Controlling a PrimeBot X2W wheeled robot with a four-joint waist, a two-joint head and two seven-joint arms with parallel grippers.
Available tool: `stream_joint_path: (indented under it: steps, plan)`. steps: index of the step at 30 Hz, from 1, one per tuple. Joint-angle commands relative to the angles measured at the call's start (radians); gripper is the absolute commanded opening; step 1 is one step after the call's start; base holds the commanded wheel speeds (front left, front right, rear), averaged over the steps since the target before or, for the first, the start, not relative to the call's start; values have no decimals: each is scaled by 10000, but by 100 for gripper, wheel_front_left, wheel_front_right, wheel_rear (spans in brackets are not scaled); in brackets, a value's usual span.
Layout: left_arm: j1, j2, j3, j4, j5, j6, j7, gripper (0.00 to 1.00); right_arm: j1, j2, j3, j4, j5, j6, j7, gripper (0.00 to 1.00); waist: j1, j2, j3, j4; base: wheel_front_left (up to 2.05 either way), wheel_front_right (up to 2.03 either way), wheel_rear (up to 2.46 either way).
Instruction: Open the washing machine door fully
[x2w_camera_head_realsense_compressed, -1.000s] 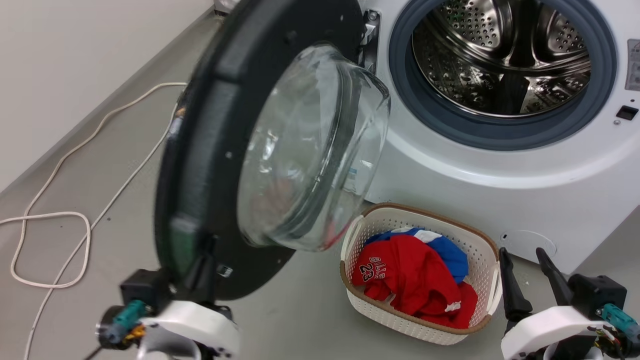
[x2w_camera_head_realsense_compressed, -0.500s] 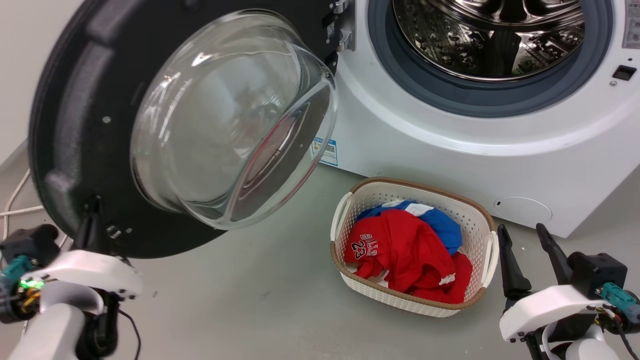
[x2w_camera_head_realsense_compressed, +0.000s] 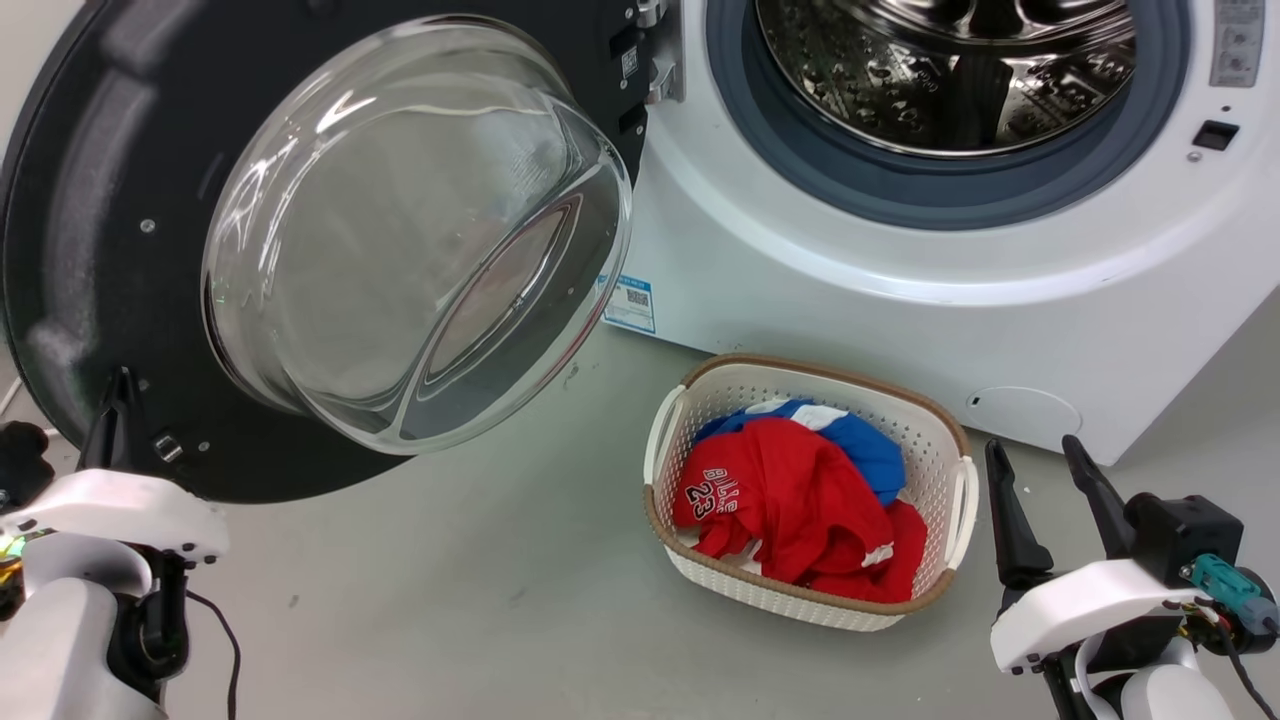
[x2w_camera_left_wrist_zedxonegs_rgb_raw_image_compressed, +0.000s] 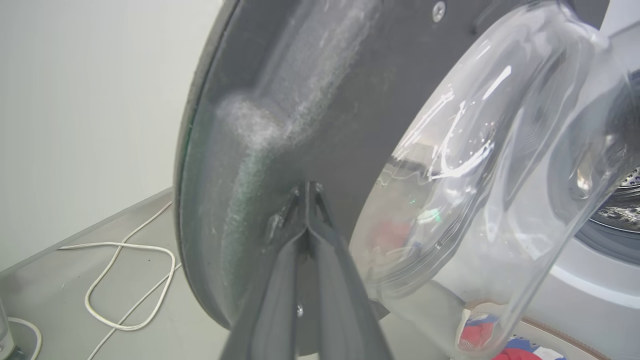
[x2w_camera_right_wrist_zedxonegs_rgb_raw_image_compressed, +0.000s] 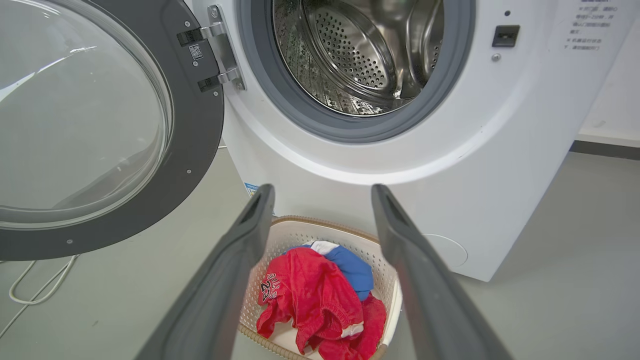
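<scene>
The washing machine door (x2w_camera_head_realsense_compressed: 90, 200) stands swung far out to the left of the white washing machine (x2w_camera_head_realsense_compressed: 850, 300), with its glass bowl (x2w_camera_head_realsense_compressed: 400, 230) facing me. My left gripper (x2w_camera_head_realsense_compressed: 116, 395) is shut. In the left wrist view its tips (x2w_camera_left_wrist_zedxonegs_rgb_raw_image_compressed: 306, 192) press against the dark inner face of the door (x2w_camera_left_wrist_zedxonegs_rgb_raw_image_compressed: 320, 100), near the lower rim. My right gripper (x2w_camera_head_realsense_compressed: 1045, 465) hangs open and empty at the lower right, apart from the machine. The right wrist view looks between its fingers (x2w_camera_right_wrist_zedxonegs_rgb_raw_image_compressed: 322, 197) at the door (x2w_camera_right_wrist_zedxonegs_rgb_raw_image_compressed: 197, 125), the hinge (x2w_camera_right_wrist_zedxonegs_rgb_raw_image_compressed: 220, 50) and the open steel drum (x2w_camera_right_wrist_zedxonegs_rgb_raw_image_compressed: 360, 55).
A white basket (x2w_camera_head_realsense_compressed: 800, 370) with red and blue clothes (x2w_camera_head_realsense_compressed: 780, 500) sits on the grey floor in front of the machine, left of my right gripper. A white cable (x2w_camera_left_wrist_zedxonegs_rgb_raw_image_compressed: 125, 247) lies looped on the floor by the wall, behind the door.
The door has swung from partly open to wide open at the left. My left gripper went left with it, tips on its inner face. The head view has shifted too; the right gripper stayed open.
</scene>
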Motion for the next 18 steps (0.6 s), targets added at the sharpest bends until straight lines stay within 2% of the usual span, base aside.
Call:
stream_joint_path:
  steps: [1,8,18]
  plan:
    - [64,-54,135,-33,130,2,-51,0,-2,15,16,54,-10,-2,-67,100,-1,0,-119,-60,0,0,0]
    - [1302,-562,288,-1158,966,329,-40,0,378,15,16,344,201,-2,-228,100,-1,0,-854,-262,0,0,0]
    - [3094,-1018,-729,-3501,1894,1097,275,0,618,13,72,453,205,-2,-378,100,-1,0,-1468,-992,0,0,0]
